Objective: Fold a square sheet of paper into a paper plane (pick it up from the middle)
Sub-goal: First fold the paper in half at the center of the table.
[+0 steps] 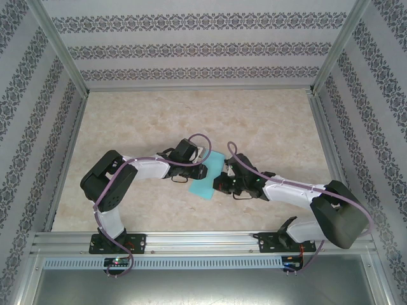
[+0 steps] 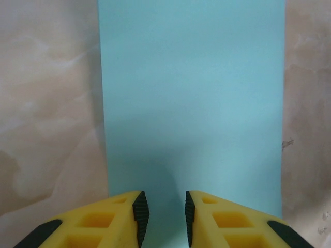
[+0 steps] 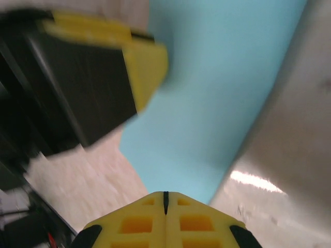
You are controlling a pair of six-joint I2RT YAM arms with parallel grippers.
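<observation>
The light-cyan sheet of paper [image 1: 205, 184] lies flat on the marble table as a long narrow rectangle between my two grippers. My left gripper [image 1: 203, 169] is over its left side. In the left wrist view the paper [image 2: 191, 103] runs away from the left gripper [image 2: 163, 196], which is open, with bare paper showing in the gap. My right gripper [image 3: 165, 195] is shut, its tip at the right edge of the paper [image 3: 217, 93]. I cannot tell whether it pinches the sheet. A blurred yellow finger [image 3: 147, 67] of the left gripper stands above the paper's left side.
Marble tabletop [image 1: 267, 127] stretches behind and to both sides of the paper. Patterned walls with aluminium posts [image 1: 63, 60] close in the workspace. The arm bases sit on the front rail [image 1: 203, 241].
</observation>
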